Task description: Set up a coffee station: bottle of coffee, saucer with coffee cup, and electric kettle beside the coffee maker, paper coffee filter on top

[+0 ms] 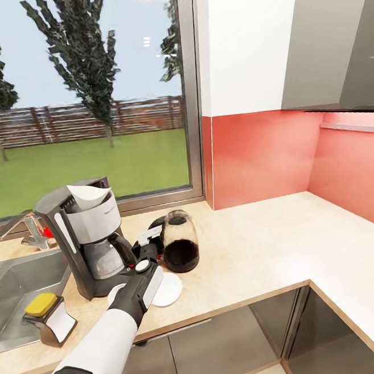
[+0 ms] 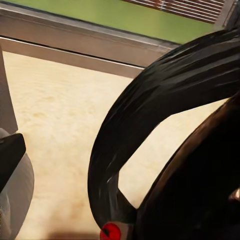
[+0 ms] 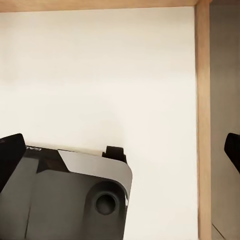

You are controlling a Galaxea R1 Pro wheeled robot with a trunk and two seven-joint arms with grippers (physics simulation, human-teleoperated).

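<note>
Left hand (image 1: 148, 243) sits low on the counter (image 1: 261, 243), wedged between the coffee maker (image 1: 92, 242) and the kettle (image 1: 180, 249), right at the kettle's black handle. From the left wrist view that handle (image 2: 150, 125) arches close across the lens, with the dark body beside it, so the fingers seem to be around or just at the handle; whether they are clamped on it or merely alongside, I cannot tell. The right hand (image 3: 120, 155) hangs over pale floor beside a wooden edge, its two dark fingertips spread wide with a dark boxy object showing between them.

The kettle stands upright on the counter, just beside the coffee maker's carafe side, dark liquid low inside. The saucer (image 1: 165, 289) lies flat in front of both, partly under the left forearm. A white filter (image 1: 90, 196) pokes up from the top of the coffee maker. The sink (image 1: 19, 283) lies to the far side of the machine.

As for handling, the kettle looks like glass: rigid, smooth and breakable, and the liquid should make it bottom-heavy and liable to slosh. The handle is the sensible hold, gripped across its thick middle, so the body hangs plumb and the glass is never squeezed. It wants moving level and setting down gently, clear of the saucer's rim, which the forearm could easily nudge.
</note>
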